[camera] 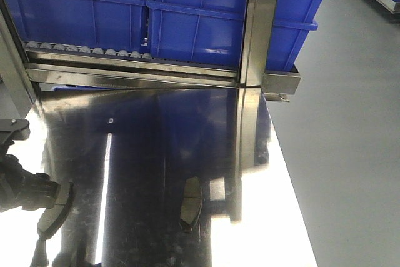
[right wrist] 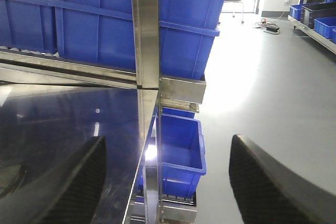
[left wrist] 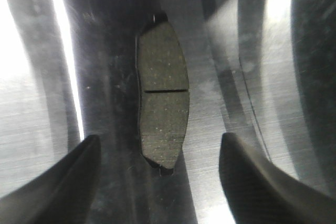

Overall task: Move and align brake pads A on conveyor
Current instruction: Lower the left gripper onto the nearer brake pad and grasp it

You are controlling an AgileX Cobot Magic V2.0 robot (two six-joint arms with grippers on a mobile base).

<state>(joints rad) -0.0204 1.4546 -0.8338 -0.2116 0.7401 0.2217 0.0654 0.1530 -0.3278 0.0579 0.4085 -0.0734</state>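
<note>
- Left gripper [left wrist: 159, 139]: jaws spread wide, one finger on each side of the brake pad [left wrist: 163, 98], both clear of it.
- The brake pad lies flat on the shiny steel tabletop [left wrist: 226, 77], its groove running left to right, with a tab at the near and far ends.
- Right gripper [right wrist: 168, 141]: jaws spread, empty, above the tabletop's right edge; blue bins [right wrist: 178, 24] stand beyond.

No text, label, brand, number or sign can be read on the blue bins [camera: 200, 23], the steel tabletop [camera: 144, 154] or the brake pad [left wrist: 163, 72].
</note>
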